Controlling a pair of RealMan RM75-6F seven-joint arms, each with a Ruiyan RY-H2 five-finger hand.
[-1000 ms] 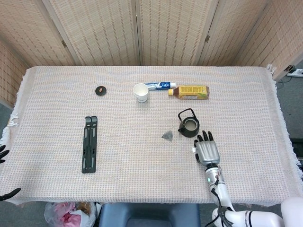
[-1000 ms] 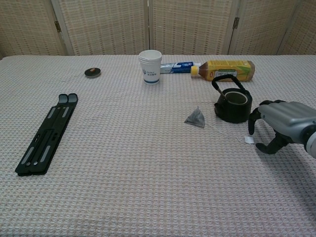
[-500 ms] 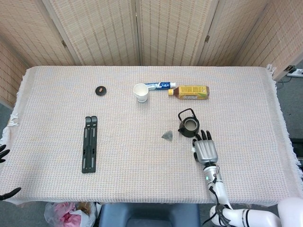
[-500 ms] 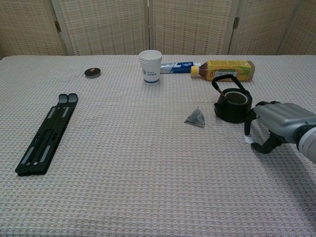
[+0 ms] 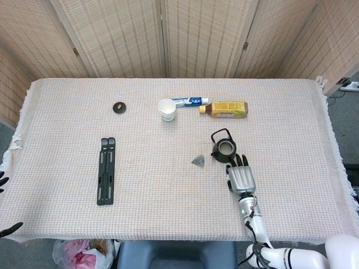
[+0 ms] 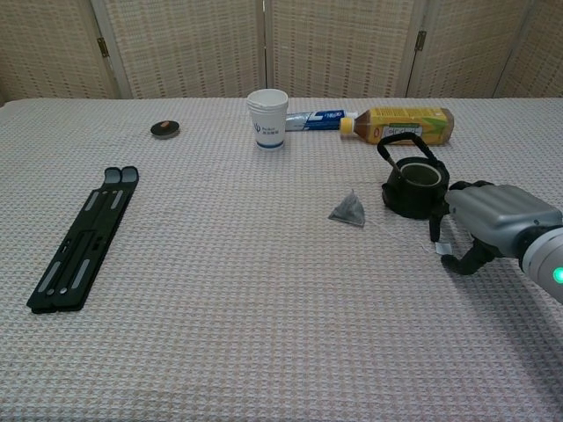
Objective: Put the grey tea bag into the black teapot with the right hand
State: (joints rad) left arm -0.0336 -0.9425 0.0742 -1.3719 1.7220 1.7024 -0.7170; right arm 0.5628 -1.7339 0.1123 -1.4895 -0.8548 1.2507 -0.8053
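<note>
At the far left edge of the head view, only the dark fingertips of the left hand peek in, spread wide apart. On the table lies a long black folded stand. Further back sit a small round black lid, a white paper cup, a tube and a yellow bottle on its side. The grey tea bag lies on the cloth, just left of the black teapot. The right hand sits low beside the teapot, fingers curled down and apart, holding nothing.
</note>
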